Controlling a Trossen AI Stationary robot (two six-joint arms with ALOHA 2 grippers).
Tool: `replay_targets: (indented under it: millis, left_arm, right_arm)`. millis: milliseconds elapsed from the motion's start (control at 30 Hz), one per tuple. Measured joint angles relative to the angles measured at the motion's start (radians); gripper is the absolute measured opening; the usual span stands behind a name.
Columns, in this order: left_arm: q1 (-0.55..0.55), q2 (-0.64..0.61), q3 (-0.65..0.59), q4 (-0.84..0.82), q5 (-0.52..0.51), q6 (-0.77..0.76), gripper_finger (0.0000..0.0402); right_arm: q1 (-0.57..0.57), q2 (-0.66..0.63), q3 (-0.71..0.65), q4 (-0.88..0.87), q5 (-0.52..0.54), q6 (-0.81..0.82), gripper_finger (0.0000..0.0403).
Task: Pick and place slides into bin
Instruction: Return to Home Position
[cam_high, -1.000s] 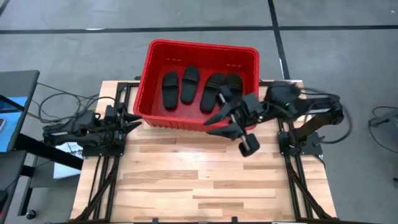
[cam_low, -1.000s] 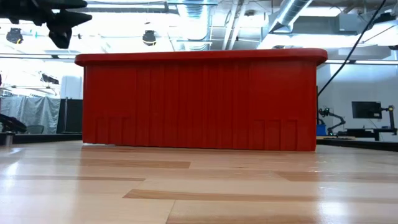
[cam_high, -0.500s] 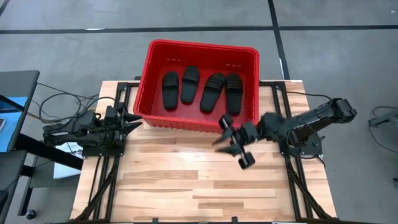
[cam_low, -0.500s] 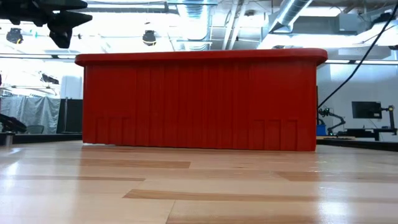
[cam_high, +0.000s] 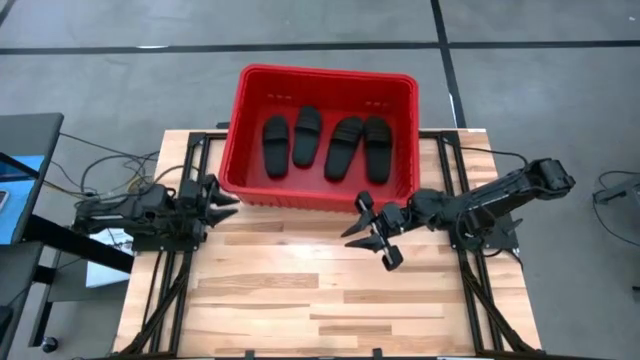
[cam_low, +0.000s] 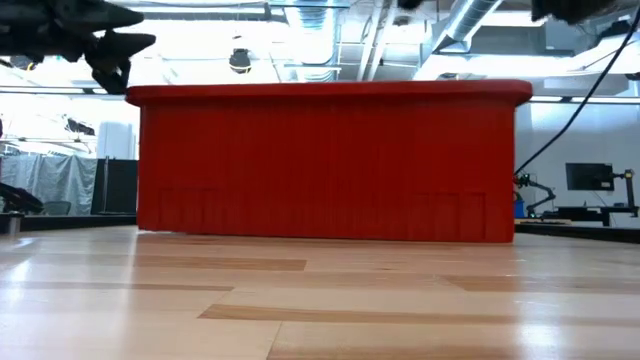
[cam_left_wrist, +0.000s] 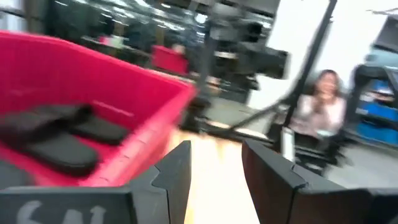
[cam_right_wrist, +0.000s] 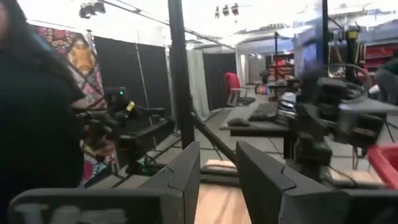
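Already all four slides (cam_high: 306, 136) lie side by side on the floor of the bin (cam_high: 325, 72), which stands at the far edge of the worktop (cam_high: 300, 290). The left gripper (cam_high: 228, 206) hovers just beside the bin's near left corner, fingers apart and holding nothing. The right gripper (cam_high: 358, 225) hangs above the worktop just before the bin's near right corner, its fingers likewise spread and empty.

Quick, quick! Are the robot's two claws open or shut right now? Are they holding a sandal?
Left gripper: open, holding nothing.
Right gripper: open, holding nothing.
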Motion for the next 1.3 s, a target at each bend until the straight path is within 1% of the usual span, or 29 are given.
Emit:
replay_targets:
  millis: [67, 100, 200, 300, 467, 567, 633, 800, 900, 967, 1067, 1300]
  left_arm:
    - [-0.01, 0.002, -0.026, 0.018, 0.049, -0.013, 0.0132]
    - [-0.018, 0.004, -0.035, 0.024, 0.051, -0.012, 0.0132]
    - [-0.034, 0.001, -0.05, 0.065, 0.018, -0.003, 0.0132]
    - [-0.047, 0.003, -0.06, 0.06, -0.024, 0.0, 0.0132]
    - [-0.066, 0.003, -0.061, 0.063, -0.025, 0.004, 0.0132]
    - [-0.079, 0.003, -0.061, 0.062, -0.023, 0.004, 0.0132]
    - [-0.087, 0.003, -0.061, 0.062, -0.021, 0.005, 0.0132]
    - [-0.105, 0.003, -0.061, 0.062, -0.017, 0.006, 0.0132]
    - [-0.114, 0.003, -0.061, 0.062, -0.015, 0.015, 0.0132]
    - [-0.119, 0.003, -0.061, 0.061, -0.015, 0.028, 0.0132]
    - [-0.125, 0.003, -0.061, 0.061, -0.016, 0.04, 0.0132]
    - [-0.125, 0.003, -0.061, 0.06, -0.017, 0.045, 0.0132]
  right_arm:
    - [-0.012, 0.0, -0.038, 0.031, -0.014, 0.012, 0.0095]
    - [-0.017, 0.001, -0.061, 0.062, -0.03, 0.012, 0.0095]
    - [-0.023, 0.001, -0.135, 0.179, -0.089, 0.007, 0.0095]
    - [-0.028, 0.0, -0.219, 0.287, -0.104, 0.033, 0.0095]
    - [-0.029, -0.021, -0.339, 0.36, -0.103, 0.117, 0.0095]
    - [-0.029, -0.078, -0.404, 0.353, -0.103, 0.124, 0.0095]
    - [-0.035, -0.142, -0.445, 0.36, -0.106, 0.126, 0.0095]
    - [-0.069, -0.34, -0.539, 0.322, -0.188, 0.149, 0.0095]
    - [-0.099, -0.461, -0.567, 0.238, -0.208, 0.153, 0.0095]
    - [-0.118, -0.527, -0.574, 0.141, -0.211, 0.153, 0.0095]
    - [-0.145, -0.605, -0.578, 0.007, -0.22, 0.144, 0.0095]
    - [-0.16, -0.739, -0.609, -0.156, -0.237, 0.05, 0.0095]
